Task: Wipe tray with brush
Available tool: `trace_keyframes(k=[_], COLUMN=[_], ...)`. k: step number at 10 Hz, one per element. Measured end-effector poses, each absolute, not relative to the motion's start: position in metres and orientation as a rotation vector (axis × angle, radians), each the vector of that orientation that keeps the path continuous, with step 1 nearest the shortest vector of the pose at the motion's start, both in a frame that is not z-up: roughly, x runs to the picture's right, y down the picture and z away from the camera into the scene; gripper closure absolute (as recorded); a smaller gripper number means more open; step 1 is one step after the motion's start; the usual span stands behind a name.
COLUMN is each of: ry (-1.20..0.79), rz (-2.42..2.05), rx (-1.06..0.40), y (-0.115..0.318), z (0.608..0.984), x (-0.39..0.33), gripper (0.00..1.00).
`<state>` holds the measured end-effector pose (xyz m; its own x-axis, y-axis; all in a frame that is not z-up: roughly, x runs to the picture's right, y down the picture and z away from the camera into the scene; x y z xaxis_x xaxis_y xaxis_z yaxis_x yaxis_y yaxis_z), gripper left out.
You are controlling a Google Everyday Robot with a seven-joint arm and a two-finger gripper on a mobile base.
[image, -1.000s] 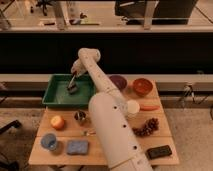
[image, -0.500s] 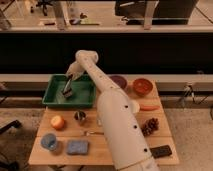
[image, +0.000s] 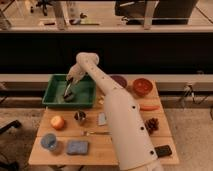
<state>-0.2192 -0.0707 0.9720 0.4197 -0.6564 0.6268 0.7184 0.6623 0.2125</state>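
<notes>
gripper (image: 71, 80): above tray (image: 86, 93), left half | closed around brush (image: 68, 93) | brush: head down in tray

The tray (image: 86, 91) is smooth green plastic; the table (image: 95, 150) is pale matt wood. The dark gripper (image: 71, 80), above the tray, clasps a dark-headed brush (image: 68, 93) with a shiny pale handle.

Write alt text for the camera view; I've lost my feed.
The gripper, over the green tray at the back left of the wooden table, is shut on the brush, whose dark head points down into the tray. A red bowl, a fork and a blue sponge lie elsewhere on it.
</notes>
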Motion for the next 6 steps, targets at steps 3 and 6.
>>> trace_keyframes(k=[3, 6], ry=[-0.692, -0.615], rz=[-0.85, -0.846], rx=[-0.086, -0.07], y=[-0.075, -0.085], z=[0.973, 0.974], x=[-0.193, -0.171], gripper=[1.0, 1.0])
